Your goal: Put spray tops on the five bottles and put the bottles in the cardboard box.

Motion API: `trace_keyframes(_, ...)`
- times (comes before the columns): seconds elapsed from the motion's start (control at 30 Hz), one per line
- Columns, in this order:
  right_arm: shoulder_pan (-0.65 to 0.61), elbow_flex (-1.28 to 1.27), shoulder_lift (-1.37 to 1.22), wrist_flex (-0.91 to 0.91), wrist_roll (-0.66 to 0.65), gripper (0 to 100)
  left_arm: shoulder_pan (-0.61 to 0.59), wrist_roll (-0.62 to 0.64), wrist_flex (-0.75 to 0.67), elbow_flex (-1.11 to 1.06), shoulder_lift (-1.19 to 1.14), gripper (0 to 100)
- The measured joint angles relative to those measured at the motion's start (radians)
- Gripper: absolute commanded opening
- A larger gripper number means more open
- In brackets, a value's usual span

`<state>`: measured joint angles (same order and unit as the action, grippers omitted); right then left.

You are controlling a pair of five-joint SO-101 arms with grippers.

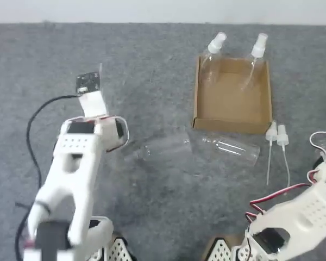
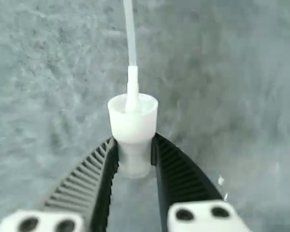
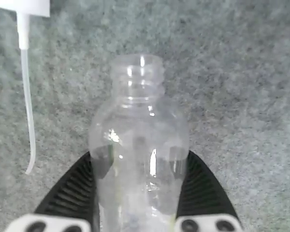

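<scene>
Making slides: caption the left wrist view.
Left gripper clamps a white spray top, dip tube pointing away, over grey carpet.

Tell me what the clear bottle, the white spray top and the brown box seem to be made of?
Clear round bottle: probably thin plastic, glossy; the grey surface shows through it and light glints on its shoulder. White spray top: opaque plastic, smooth, fairly matt, with a thin translucent tube. Shallow brown box: cardboard, dull, with folded walls.
</scene>
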<state>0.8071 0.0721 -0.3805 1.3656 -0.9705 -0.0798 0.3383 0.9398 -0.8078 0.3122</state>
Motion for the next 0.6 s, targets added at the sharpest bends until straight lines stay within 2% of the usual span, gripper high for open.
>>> trace_keyframes(0.1, 0.0, 0.0, 0.0, 0.0, 0.0, 6.6, 0.0, 0.127, -0.049, 0.061, -0.152, 8)
trace_keyframes(0.23, 0.0, 0.0, 0.0, 0.0, 0.0, 6.6, 0.0, 0.221, -0.061, 0.132, -0.302, 19)
trace_keyframes(0.4, 0.0, 0.0, 0.0, 0.0, 0.0, 6.6, 0.026, 0.229, -0.052, 0.158, -0.333, 22)
trace_keyframes(0.5, 0.0, 0.0, 0.0, 0.0, 0.0, 6.6, 0.044, 0.222, 0.014, 0.206, -0.333, 22)
trace_keyframes(0.6, 0.0, 0.0, 0.0, 0.0, 0.0, 6.6, 0.043, 0.132, 0.11, 0.276, -0.327, 17)
